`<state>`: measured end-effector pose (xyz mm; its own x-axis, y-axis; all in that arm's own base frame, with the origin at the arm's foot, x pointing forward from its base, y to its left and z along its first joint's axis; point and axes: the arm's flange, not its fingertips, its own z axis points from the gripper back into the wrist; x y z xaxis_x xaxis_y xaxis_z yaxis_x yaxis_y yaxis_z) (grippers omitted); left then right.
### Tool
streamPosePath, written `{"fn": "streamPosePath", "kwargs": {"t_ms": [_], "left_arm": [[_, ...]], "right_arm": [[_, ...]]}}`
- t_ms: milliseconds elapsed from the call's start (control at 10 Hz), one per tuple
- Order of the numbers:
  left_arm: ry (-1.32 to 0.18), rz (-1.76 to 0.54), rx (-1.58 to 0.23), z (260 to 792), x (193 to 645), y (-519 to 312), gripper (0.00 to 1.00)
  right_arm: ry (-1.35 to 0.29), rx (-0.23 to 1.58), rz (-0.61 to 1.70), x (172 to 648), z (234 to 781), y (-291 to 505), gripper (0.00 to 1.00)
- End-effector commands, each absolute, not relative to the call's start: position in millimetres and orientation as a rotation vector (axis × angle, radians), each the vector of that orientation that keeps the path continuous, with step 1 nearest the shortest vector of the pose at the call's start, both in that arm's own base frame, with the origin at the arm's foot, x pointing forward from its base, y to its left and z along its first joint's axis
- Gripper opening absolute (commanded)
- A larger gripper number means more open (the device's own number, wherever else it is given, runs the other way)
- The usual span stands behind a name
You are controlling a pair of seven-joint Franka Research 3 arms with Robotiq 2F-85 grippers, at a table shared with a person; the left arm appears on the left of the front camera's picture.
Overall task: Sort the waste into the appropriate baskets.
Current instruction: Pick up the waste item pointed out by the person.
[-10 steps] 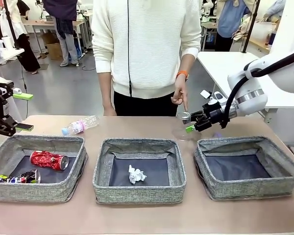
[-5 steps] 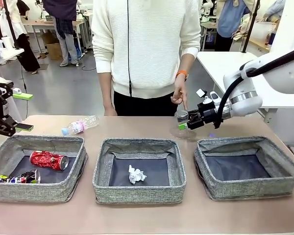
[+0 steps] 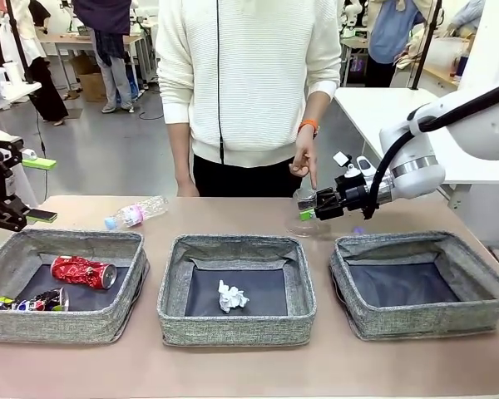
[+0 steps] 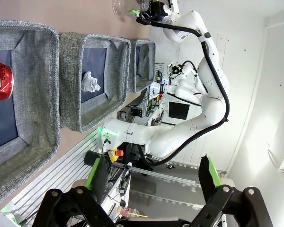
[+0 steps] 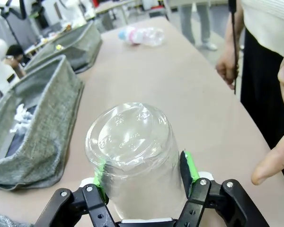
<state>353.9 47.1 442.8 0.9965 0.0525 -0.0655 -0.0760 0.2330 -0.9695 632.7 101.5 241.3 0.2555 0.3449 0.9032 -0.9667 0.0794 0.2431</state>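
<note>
Right wrist view: the right end effector (image 5: 144, 168) is seen pinching the clear plastic cup (image 5: 135, 151), with a green pad on each side. This contact can also be seen in the front view. The left end effector (image 4: 151, 172) is spread, nothing between.

Counted in the front view, three baskets (image 3: 233, 320) are set robot-side of the right end effector. Two cans (image 3: 83, 272), one paper ball (image 3: 231, 296), one bottle (image 3: 137, 211) — all lie to its left.
</note>
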Motion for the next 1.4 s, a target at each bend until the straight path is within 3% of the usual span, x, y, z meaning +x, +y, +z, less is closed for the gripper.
{"fn": "streamPosePath", "kwargs": {"t_ms": [0,100,200,300,400,500,600,900,1000,1300], "left_arm": [[0.008,0.067,-1.345,444.6,352.3,48.7,1.00],[0.008,0.067,-1.345,444.6,352.3,48.7,1.00],[0.008,0.067,-1.345,444.6,352.3,48.7,1.00],[0.008,0.067,-1.345,444.6,352.3,48.7,1.00],[0.008,0.067,-1.345,444.6,352.3,48.7,1.00],[0.008,0.067,-1.345,444.6,352.3,48.7,1.00],[0.008,0.067,-1.345,444.6,352.3,48.7,1.00],[0.008,0.067,-1.345,444.6,352.3,48.7,1.00],[0.008,0.067,-1.345,444.6,352.3,48.7,1.00],[0.008,0.067,-1.345,444.6,352.3,48.7,1.00]], "right_arm": [[-0.804,1.012,1.164,626.8,242.5,102.2,0.40],[-0.802,1.013,1.166,626.9,241.9,102.1,0.55],[-0.801,1.011,1.167,626.9,241.9,102.1,0.21],[-0.798,1.013,1.170,626.6,241.8,101.5,0.36],[-0.796,1.013,1.171,626.8,241.8,100.7,0.01],[-0.784,1.023,1.172,627.0,241.5,99.7,0.16],[-0.765,1.035,1.175,627.3,242.3,98.0,0.00],[-0.692,1.123,1.153,619.4,265.6,69.5,0.00],[-0.621,1.101,1.144,606.0,297.0,49.4,0.00],[-0.614,1.021,1.167,528.6,436.1,-9.5,0.00]]}}
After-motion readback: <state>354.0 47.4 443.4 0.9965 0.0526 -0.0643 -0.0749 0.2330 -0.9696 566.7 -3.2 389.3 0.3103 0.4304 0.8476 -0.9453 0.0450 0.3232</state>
